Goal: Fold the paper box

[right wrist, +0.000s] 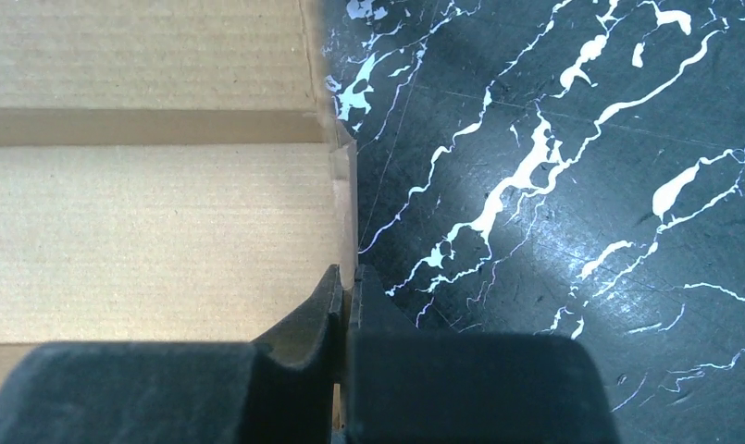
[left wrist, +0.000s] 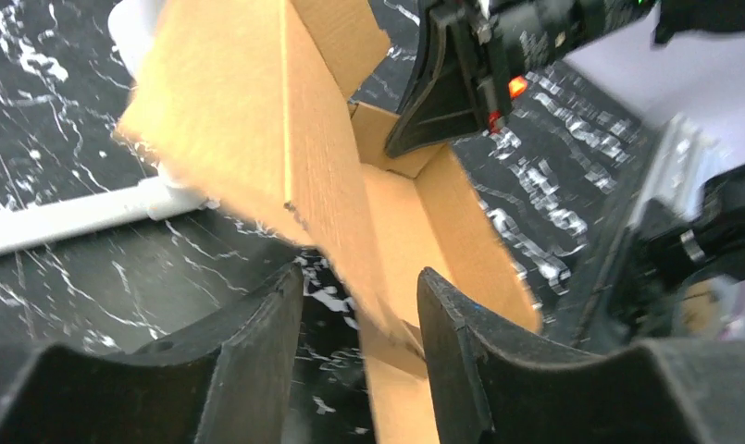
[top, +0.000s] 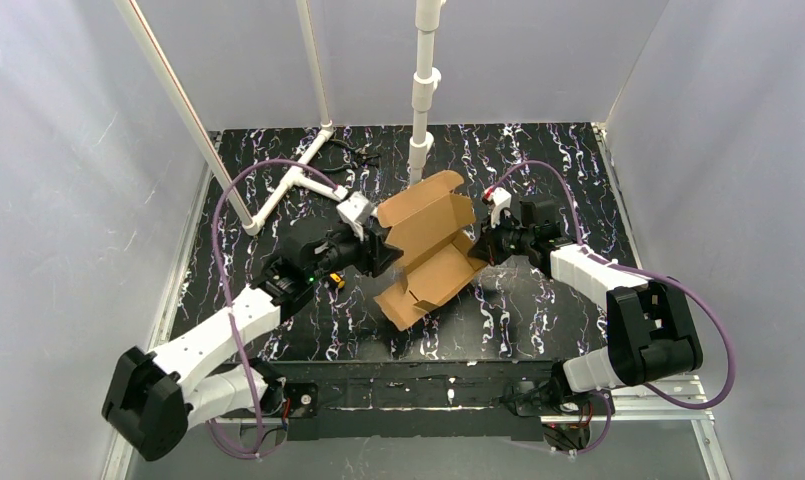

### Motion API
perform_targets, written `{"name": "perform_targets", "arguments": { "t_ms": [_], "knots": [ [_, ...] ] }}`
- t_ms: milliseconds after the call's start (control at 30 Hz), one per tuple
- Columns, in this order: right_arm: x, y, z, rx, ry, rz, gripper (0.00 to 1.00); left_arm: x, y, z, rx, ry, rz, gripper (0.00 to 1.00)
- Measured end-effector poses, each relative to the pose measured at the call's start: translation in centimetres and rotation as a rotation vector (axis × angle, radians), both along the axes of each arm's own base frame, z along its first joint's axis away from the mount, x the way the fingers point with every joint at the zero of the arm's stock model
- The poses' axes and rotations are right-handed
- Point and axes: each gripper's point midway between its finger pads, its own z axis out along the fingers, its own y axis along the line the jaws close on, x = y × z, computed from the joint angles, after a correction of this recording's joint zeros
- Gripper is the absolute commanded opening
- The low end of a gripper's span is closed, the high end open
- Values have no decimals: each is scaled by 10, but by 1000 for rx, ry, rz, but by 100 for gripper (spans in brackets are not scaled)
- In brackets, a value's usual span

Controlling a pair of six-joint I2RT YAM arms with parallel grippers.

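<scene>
- The right gripper (right wrist: 347, 274) has its black fingers pressed together, pinching a thin edge of the paper box (top: 430, 248).
- The left gripper (left wrist: 359, 282) is half spread. An upright wall of the box passes between its fingers.
- The box is plain brown corrugated cardboard, partly folded with flaps raised. It sits mid-table (top: 548, 170) on black, white-veined marble pattern, between both arms.

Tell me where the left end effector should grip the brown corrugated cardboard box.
Probably the raised left wall of the brown corrugated cardboard box, from the left, pinching across it: that thin panel stands on edge between the left end effector's parted jaws.
</scene>
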Motion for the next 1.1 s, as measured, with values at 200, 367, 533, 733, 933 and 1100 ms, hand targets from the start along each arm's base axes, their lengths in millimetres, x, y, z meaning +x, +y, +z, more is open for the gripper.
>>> {"name": "perform_targets", "arguments": {
  "t_ms": [200,367,533,733,933,1100],
  "knots": [
    [1,-4,-4,-23,6,-22,1,-29,27,58,-267,110,137,3],
    [4,-8,-6,-44,2,-48,1,-58,45,57,-430,293,195,0],
    [7,-11,-8,-63,-2,-70,1,-68,24,13,-355,524,220,0],
    [10,-15,-9,-81,-3,-96,1,-66,2,-60,-227,769,372,0],
    [9,-14,-12,-86,7,-104,1,-54,-2,-98,-173,830,519,0],
    [9,-13,-14,-86,16,-104,1,-37,-13,-105,-191,832,561,0]
  ]
}}
